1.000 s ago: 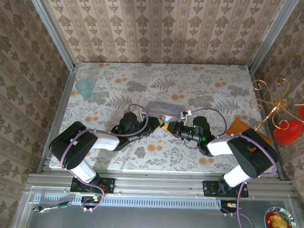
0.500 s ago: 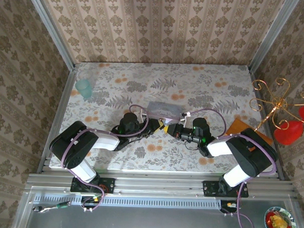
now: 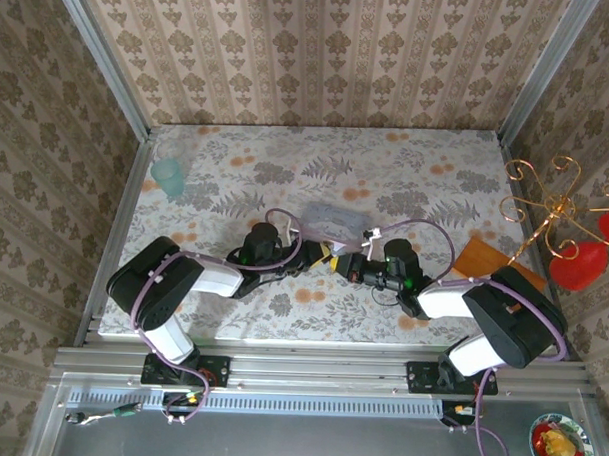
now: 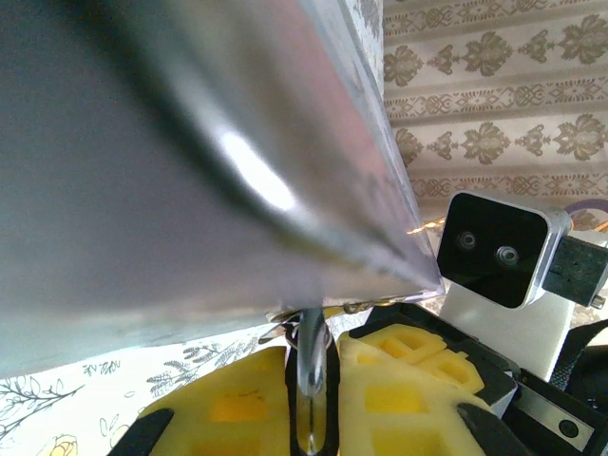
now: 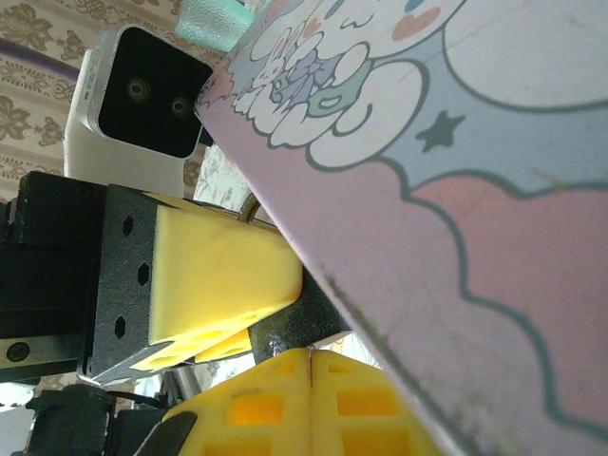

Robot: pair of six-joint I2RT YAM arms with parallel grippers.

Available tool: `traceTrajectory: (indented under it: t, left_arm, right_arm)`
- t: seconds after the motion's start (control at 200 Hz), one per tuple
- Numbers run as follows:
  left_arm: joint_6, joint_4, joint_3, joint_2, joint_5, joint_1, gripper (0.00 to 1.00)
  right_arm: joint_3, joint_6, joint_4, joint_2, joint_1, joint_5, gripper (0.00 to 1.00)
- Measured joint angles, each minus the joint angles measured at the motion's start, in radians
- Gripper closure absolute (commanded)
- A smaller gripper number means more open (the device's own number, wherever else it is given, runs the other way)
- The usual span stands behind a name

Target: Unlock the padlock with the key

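The left gripper (image 4: 312, 353) is seen closed on a thin silvery bar, taken to be the shackle (image 4: 311, 380) of the padlock (image 5: 291, 331), whose dark body is glimpsed just off that gripper's yellow fingers (image 5: 223, 275). The right gripper (image 5: 311, 365) is shut, pad pressed to pad, with its tips just beside that dark body; whether a key is pinched there cannot be told. Both grippers are met tip to tip near the middle of the table (image 3: 237, 156), somewhat towards its near edge, so the padlock is placed there between them. A pale blue cartoon-printed tin (image 3: 333, 219) is found just beyond them. A teal cup (image 3: 169, 175) is stood by the left edge near the far corner, and an orange sheet (image 3: 481, 258) is laid at the right edge.
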Motion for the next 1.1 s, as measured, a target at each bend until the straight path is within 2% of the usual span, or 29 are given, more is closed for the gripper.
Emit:
traceTrajectory:
  t: [0.305, 0.61, 0.795, 1.1]
  left_arm:
    - [0.002, 0.008, 0.0, 0.005, -0.004, 0.001, 1.0]
    - [-0.007, 0.049, 0.0, 0.005, -0.048, -0.005, 1.0]
    - [-0.007, 0.053, 0.0, 0.005, -0.058, -0.006, 1.0]
    - [0.01, 0.04, 0.0, 0.012, -0.06, 0.0, 1.0]
  right_arm:
    - [-0.009, 0.084, 0.06, 0.029, -0.003, 0.001, 1.0]
    - [-0.011, 0.162, 0.108, 0.058, -0.003, -0.001, 0.91]
    - [-0.026, 0.181, 0.113, 0.058, -0.003, 0.0, 1.0]
    - [-0.033, 0.181, 0.114, 0.057, -0.003, 0.0, 1.0]
